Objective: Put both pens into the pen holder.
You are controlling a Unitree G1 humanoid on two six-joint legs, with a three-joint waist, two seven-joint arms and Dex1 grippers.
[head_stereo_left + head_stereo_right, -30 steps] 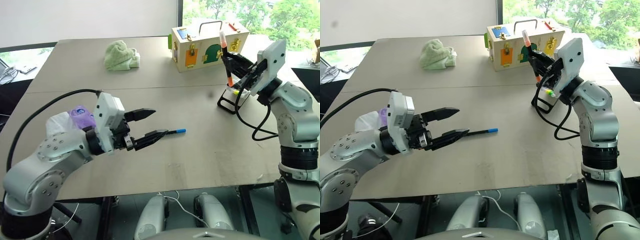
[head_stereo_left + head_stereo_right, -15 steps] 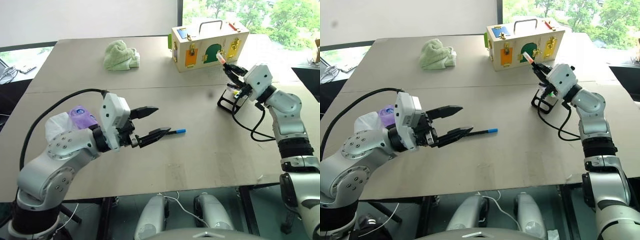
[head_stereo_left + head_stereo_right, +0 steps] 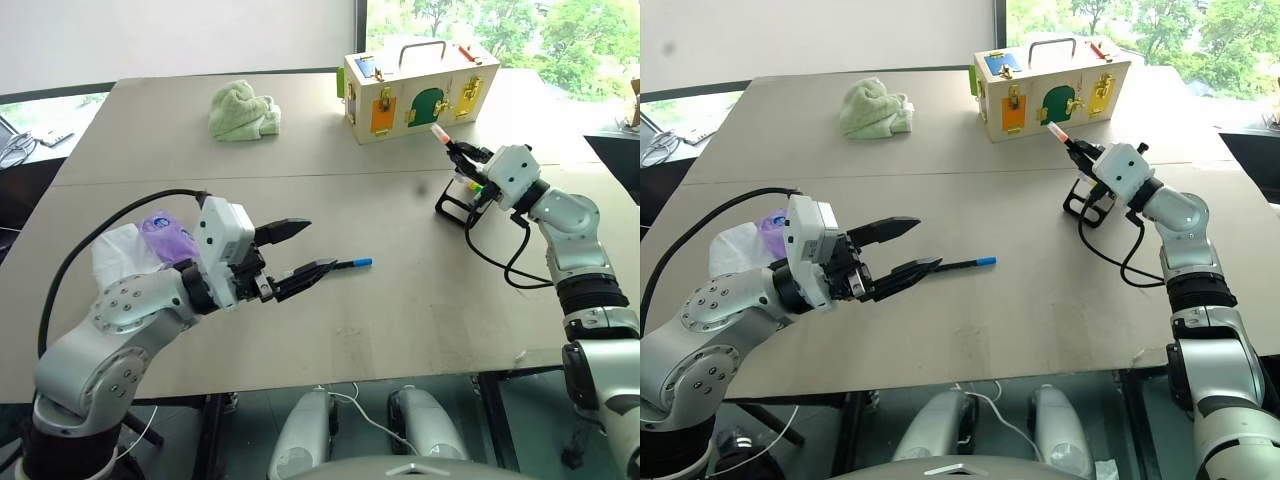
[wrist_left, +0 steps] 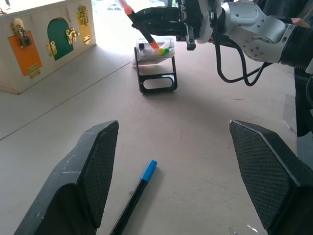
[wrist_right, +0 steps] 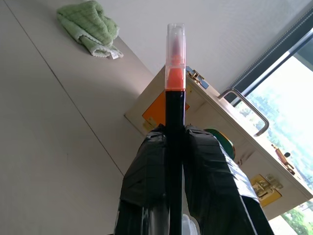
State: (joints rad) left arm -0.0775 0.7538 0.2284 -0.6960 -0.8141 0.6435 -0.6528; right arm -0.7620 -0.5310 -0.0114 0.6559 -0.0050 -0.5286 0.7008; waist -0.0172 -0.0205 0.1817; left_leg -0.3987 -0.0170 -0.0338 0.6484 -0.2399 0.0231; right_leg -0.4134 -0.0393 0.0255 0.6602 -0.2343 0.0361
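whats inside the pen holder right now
The pen holder shows yellow-green markers and the lower end of the orange pen, which the right gripper has between its jaws. The holder's bottom is hidden behind its cloudy wall.

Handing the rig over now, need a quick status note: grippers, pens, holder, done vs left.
Left gripper: open, hovering over the table just short of the blue-capped pen, which lies flat on the table.
Right gripper: fingers on either side of the orange pen, pen tilted, lower end in the pen holder.
Done: orange pen brought to the holder, not yet let go.
Left: release it, then pick up the blue-capped pen and put it in.
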